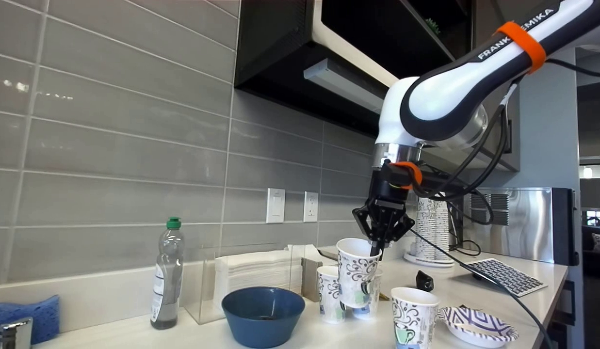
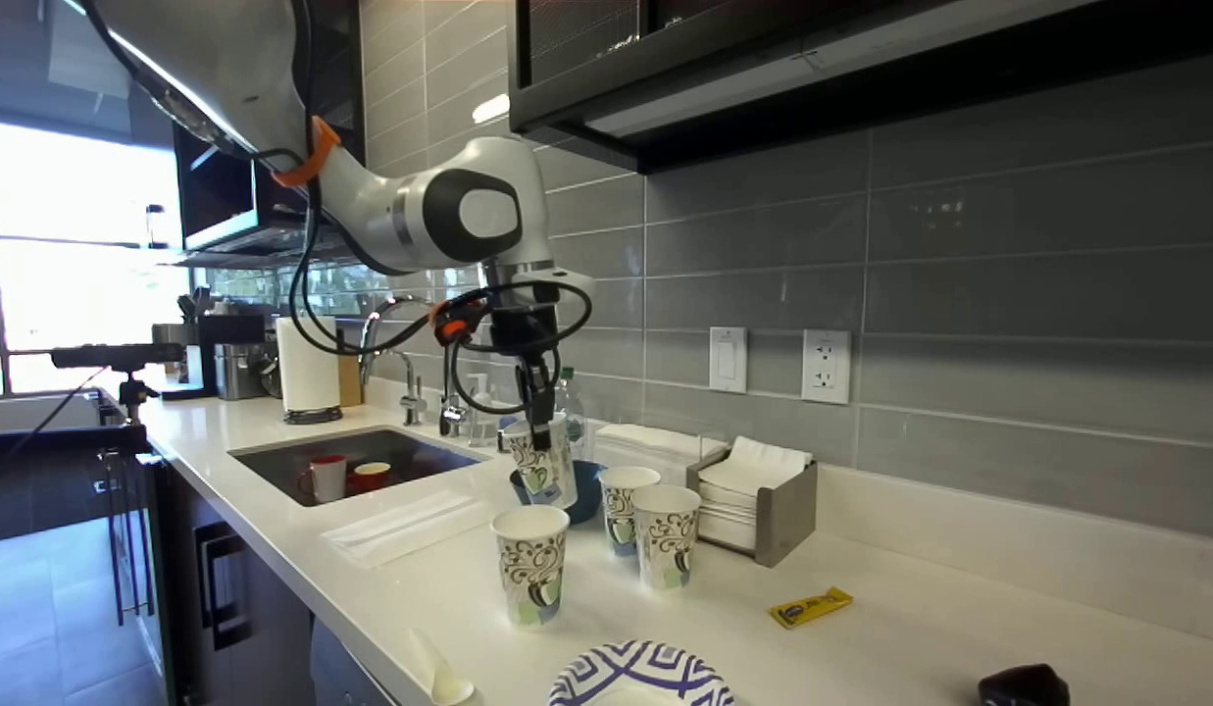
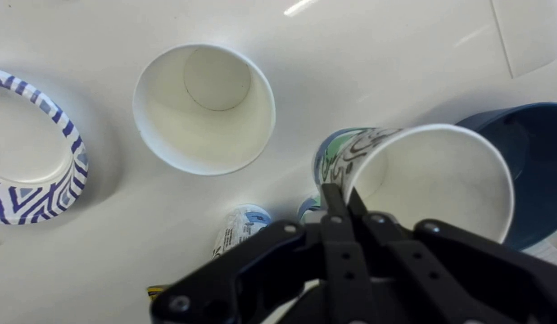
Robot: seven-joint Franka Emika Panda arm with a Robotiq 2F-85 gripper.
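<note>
My gripper (image 3: 343,193) is shut on the rim of a patterned paper cup (image 3: 436,175), one finger inside the wall and one outside. In both exterior views the held cup (image 1: 356,278) (image 2: 555,480) hangs above the counter with its mouth up, leaning slightly. Its inside looks pale, with no contents that I can make out. A dark blue bowl (image 1: 261,315) (image 3: 539,135) stands close beside it. Two similar cups, a back cup (image 2: 621,505) and a nearer cup (image 2: 668,534), stand together by the napkins. A third standing cup (image 2: 530,569) (image 3: 204,108) is nearer the counter's front.
A purple-patterned paper bowl (image 1: 474,329) lies past the front cup. Napkins sit in a metal holder (image 2: 787,510) near the wall. A yellow packet (image 2: 810,608) and a pale spoon (image 2: 439,677) lie on the counter. A soap bottle (image 1: 166,286) stands behind the bowl. Cabinets (image 1: 275,53) overhang.
</note>
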